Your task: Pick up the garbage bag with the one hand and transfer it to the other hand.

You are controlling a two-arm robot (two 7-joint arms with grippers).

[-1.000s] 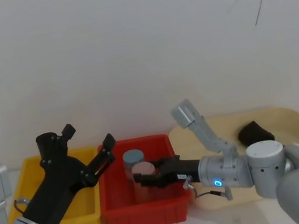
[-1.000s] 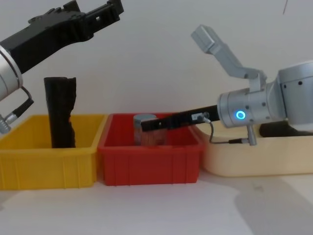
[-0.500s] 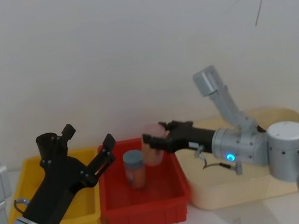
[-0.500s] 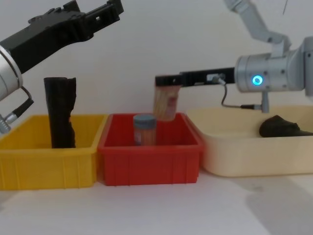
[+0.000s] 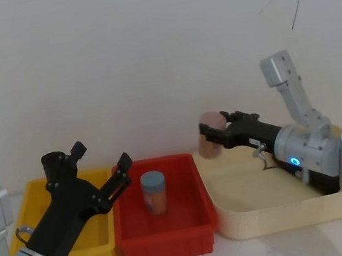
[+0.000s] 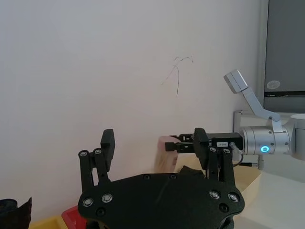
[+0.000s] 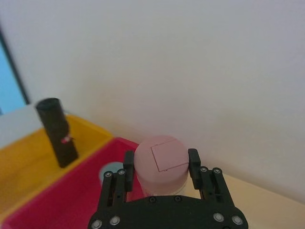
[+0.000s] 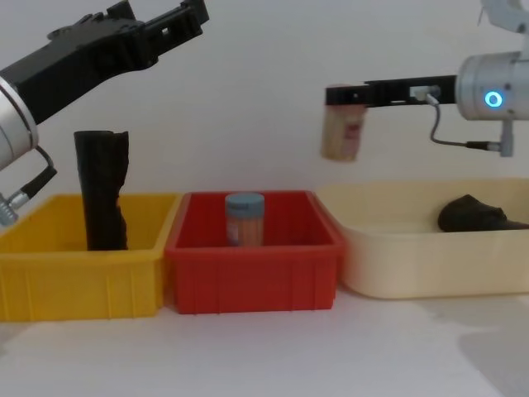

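Since the earlier frames, the right end effector [image 8: 340, 96] has lifted a pink-capped jar [image 8: 341, 136] out of the red bin [image 8: 252, 277] and carried it up and to the right, so it now hangs in the air above the near-left edge of the cream tray [image 8: 413, 269]. Its fingers are pinching the jar by the sides of its cap.

Nearest the robot, three containers sit in a row on the white tabletop [image 8: 264, 356]: a yellow bin [image 8: 78, 281] on the left, the red bin in the middle, the cream tray on the right. The garbage bag [image 8: 102, 201] stands upright in the yellow bin. A blue-capped jar [image 8: 245, 218] stands in the red bin. A dark crumpled lump [image 8: 471, 215] lies in the tray.

The left end effector [image 5: 104, 170] hovers above the yellow bin, fingers spread, gripping nothing. Behind everything is a plain white wall [image 5: 146, 60].
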